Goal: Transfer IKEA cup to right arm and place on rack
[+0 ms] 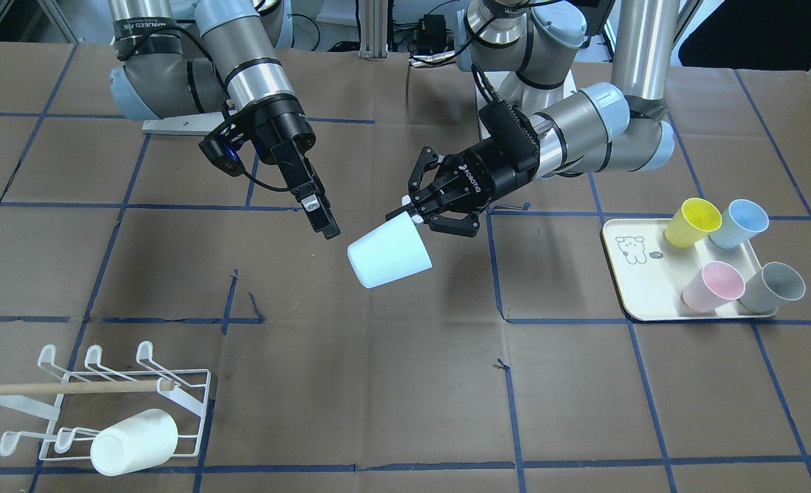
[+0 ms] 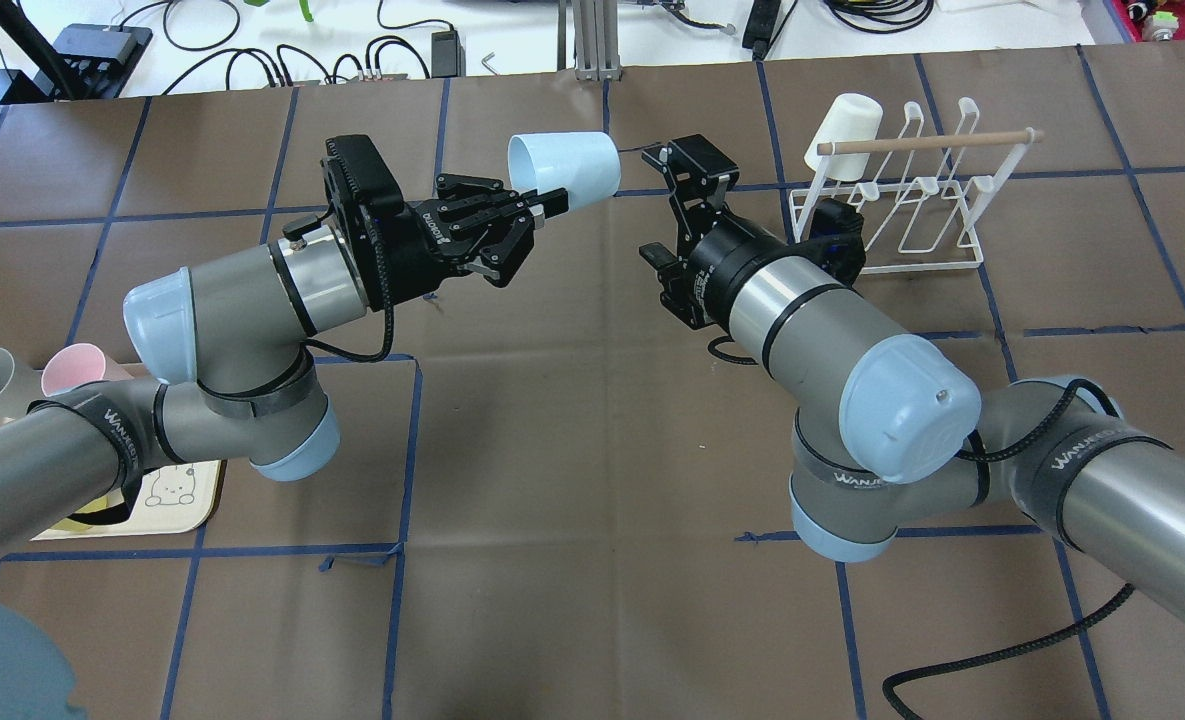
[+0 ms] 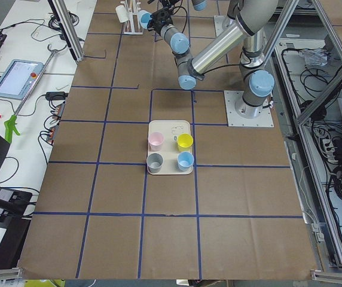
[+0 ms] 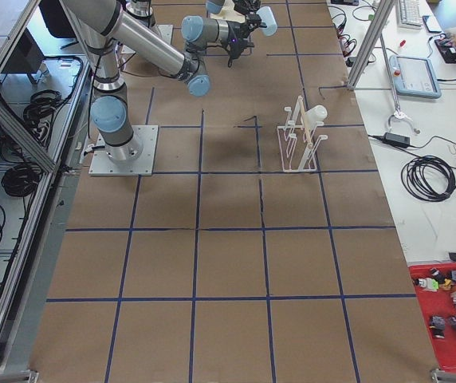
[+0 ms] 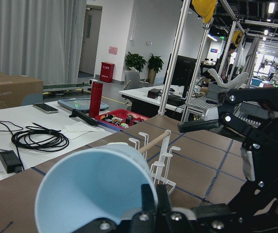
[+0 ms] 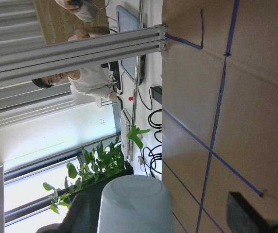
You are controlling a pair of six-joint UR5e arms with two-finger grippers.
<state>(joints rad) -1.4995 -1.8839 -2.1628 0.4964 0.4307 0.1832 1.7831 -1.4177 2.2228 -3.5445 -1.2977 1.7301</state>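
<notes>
A pale-blue cup (image 1: 388,257) (image 2: 564,168) hangs on its side above the middle of the table. My left gripper (image 1: 415,216) (image 2: 544,203) is shut on its rim, one finger inside the mouth as the left wrist view shows. The cup's base points at my right gripper (image 1: 323,219) (image 2: 697,165), which is open and a short gap away. In the right wrist view the cup's base (image 6: 134,204) sits low in the frame between dark finger shapes. The white wire rack (image 1: 186,404) (image 2: 937,225) with its wooden dowel stands beyond the right arm.
A white cup (image 1: 135,441) (image 2: 842,125) rests upturned on one of the rack's prongs. A cream tray (image 1: 634,274) on the left arm's side carries yellow, blue, pink and grey cups. Brown paper with blue tape lines covers the table.
</notes>
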